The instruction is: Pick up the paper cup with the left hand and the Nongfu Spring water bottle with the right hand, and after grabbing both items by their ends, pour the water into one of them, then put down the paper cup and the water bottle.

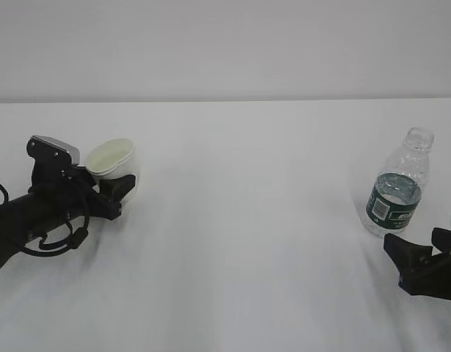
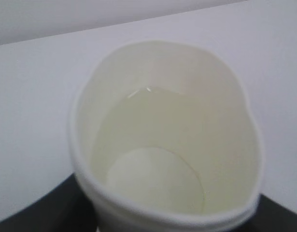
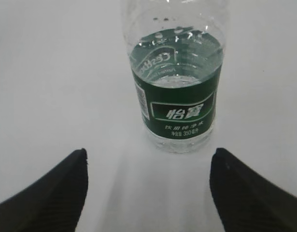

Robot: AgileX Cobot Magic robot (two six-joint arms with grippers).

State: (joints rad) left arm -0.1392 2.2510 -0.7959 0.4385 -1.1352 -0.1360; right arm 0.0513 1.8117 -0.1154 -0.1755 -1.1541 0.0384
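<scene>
The white paper cup (image 1: pixel 114 160) leans tilted at the left of the table, with my left gripper (image 1: pixel 119 187) shut on its lower wall. In the left wrist view the paper cup (image 2: pixel 162 96) fills the frame. Its rim is squeezed oval, clear water (image 2: pixel 153 130) lies in its bottom, and the dark fingers (image 2: pixel 39 212) flank it. The C'estbon water bottle (image 1: pixel 400 187) stands upright and capless at the right, partly filled. My right gripper (image 1: pixel 419 248) is open just in front of it, apart from it. The bottle (image 3: pixel 177 96) stands beyond the right gripper (image 3: pixel 148 193).
The white table (image 1: pixel 247 242) stretches bare between cup and bottle. A pale wall (image 1: pixel 225 44) rises behind its far edge. The left arm (image 1: pixel 27 220) and its cables lie low over the table's left front.
</scene>
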